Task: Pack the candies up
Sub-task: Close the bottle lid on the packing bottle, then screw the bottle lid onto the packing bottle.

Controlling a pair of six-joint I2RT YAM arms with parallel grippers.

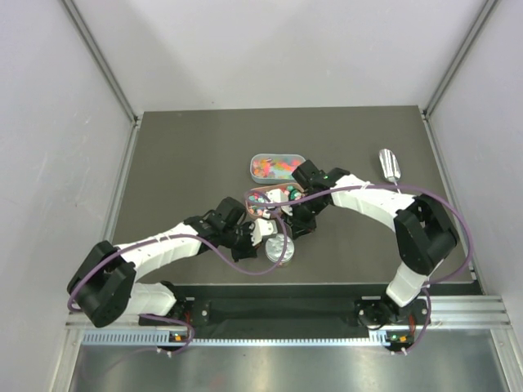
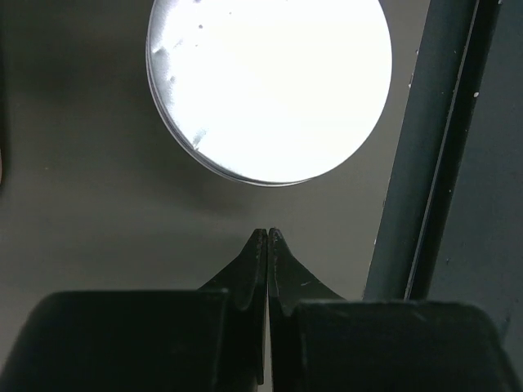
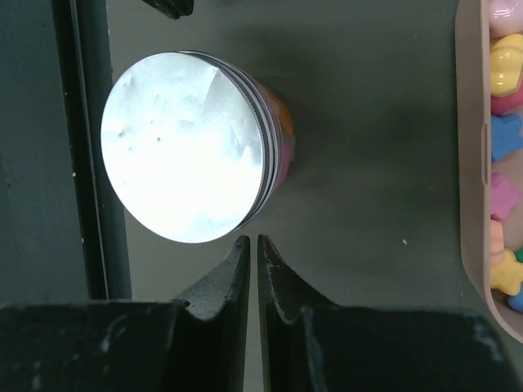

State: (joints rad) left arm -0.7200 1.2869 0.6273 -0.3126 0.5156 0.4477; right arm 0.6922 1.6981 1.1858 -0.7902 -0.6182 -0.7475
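A small round clear jar (image 1: 279, 247) stands closed under a silver lid (image 3: 186, 147), with candies (image 3: 283, 135) showing through its side. Its lid fills the top of the left wrist view (image 2: 265, 90). More mixed-colour candies (image 1: 276, 167) lie in an oval tin, and others (image 3: 505, 155) lie in a brown-rimmed dish (image 1: 270, 196). My left gripper (image 1: 261, 233) is shut and empty just left of the jar, its tips (image 2: 268, 233) a little short of the lid. My right gripper (image 1: 297, 222) is shut and empty just right of the jar, its tips (image 3: 252, 241) beside the lid's edge.
A metal scoop (image 1: 390, 166) lies at the far right of the dark mat. The oval tin (image 1: 255, 163) is behind the dish. The mat's front edge and a dark rail (image 3: 86, 147) run close by the jar.
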